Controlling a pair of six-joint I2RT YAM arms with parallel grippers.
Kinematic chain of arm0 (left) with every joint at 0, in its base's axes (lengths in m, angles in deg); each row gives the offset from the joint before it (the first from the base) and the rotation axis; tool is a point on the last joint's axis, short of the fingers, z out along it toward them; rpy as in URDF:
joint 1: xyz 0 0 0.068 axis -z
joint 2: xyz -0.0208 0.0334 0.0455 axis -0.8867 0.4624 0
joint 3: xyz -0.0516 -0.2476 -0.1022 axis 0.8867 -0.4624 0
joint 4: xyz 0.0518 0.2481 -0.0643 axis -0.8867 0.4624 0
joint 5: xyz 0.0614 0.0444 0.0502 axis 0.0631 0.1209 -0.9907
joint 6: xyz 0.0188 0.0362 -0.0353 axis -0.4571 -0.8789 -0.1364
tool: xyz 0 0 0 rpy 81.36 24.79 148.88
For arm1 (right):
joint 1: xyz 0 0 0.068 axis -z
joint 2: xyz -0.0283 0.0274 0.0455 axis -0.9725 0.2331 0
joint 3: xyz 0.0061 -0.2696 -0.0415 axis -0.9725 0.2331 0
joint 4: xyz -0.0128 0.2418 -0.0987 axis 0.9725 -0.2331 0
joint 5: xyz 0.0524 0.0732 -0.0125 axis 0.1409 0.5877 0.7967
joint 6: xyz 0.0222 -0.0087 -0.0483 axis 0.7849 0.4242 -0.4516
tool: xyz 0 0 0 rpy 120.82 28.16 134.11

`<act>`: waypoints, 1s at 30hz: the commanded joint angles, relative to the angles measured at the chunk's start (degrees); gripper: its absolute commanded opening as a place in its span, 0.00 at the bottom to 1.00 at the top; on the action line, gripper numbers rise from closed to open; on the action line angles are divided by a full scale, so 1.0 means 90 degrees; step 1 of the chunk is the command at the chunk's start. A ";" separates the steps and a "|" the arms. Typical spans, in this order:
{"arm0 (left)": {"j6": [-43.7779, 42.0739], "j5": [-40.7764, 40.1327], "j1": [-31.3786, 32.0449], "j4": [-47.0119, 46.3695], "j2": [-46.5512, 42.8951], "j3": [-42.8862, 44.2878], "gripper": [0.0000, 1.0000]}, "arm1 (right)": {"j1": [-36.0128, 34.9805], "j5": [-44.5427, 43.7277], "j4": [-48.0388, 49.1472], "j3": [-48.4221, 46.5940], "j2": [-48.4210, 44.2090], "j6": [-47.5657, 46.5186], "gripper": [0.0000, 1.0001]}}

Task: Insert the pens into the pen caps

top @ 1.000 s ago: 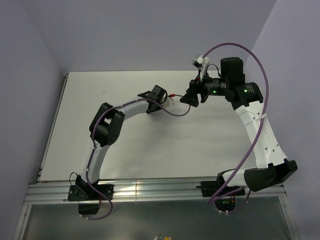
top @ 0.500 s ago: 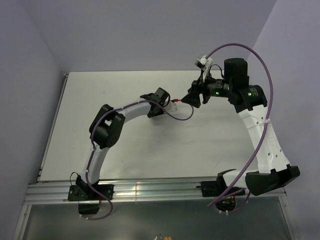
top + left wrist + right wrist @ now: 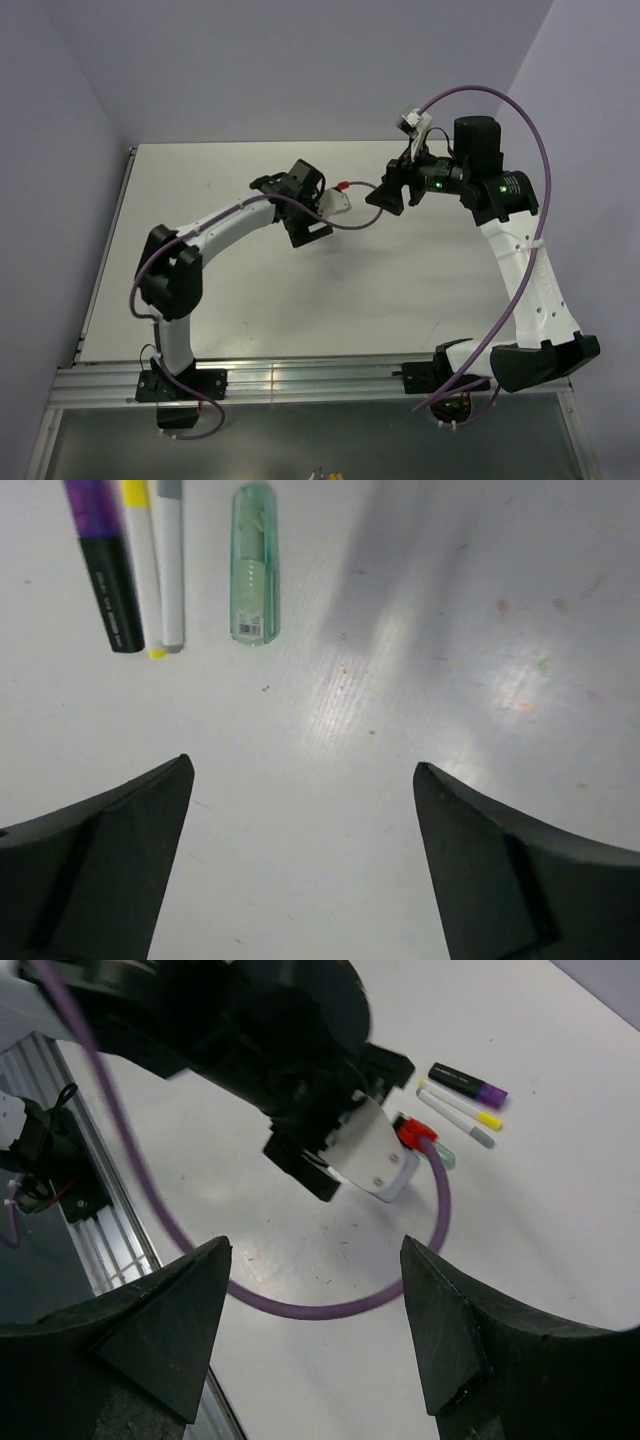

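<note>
Several pens lie side by side on the white table ahead of my left gripper [image 3: 303, 770]. They are a black pen [image 3: 108, 590] with a purple cap [image 3: 92, 505], a pale pen [image 3: 143, 590] with a yellow cap [image 3: 134, 492], a grey-white pen [image 3: 171, 580] with a grey cap [image 3: 168, 488], and a translucent green one [image 3: 253, 565] a little apart. The left gripper is open and empty, pointing down at bare table short of them. My right gripper [image 3: 315, 1245] is open and empty, hovering to the right [image 3: 383, 192] and facing the left wrist. The same pens [image 3: 468, 1082] show beyond that wrist. The left arm hides them in the top view.
The left arm's purple cable [image 3: 330, 1305] loops over the table between the two grippers. The left wrist camera housing [image 3: 375, 1160] sits close in front of the right gripper. The metal rail [image 3: 300, 380] runs along the table's near edge.
The left gripper's jaws have spread wide, and the left arm's elbow has swung out to the left. The right gripper has widened slightly and barely moved.
</note>
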 commanded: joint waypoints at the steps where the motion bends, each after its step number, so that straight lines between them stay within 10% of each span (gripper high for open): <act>1: 0.0860 0.0931 -0.0121 0.0153 -0.1149 -0.0071 1.00 | 0.0227 0.0086 0.0197 -0.0114 -0.0149 0.0202 0.77; 8: 0.3155 0.2236 -0.1926 -0.0452 -0.2460 -0.0169 0.99 | 0.0823 0.0009 0.0207 0.0364 -0.0002 0.0291 0.86; 15: 0.3255 0.3003 -0.3555 -0.0617 -0.3015 -0.1218 0.99 | 0.1331 -0.0500 0.0382 0.1545 0.0378 0.0056 0.90; 30: 0.3489 0.2398 -0.4458 -0.1888 -0.3485 -0.3440 1.00 | 0.2025 -0.1857 0.1798 0.3694 0.0408 0.0252 0.98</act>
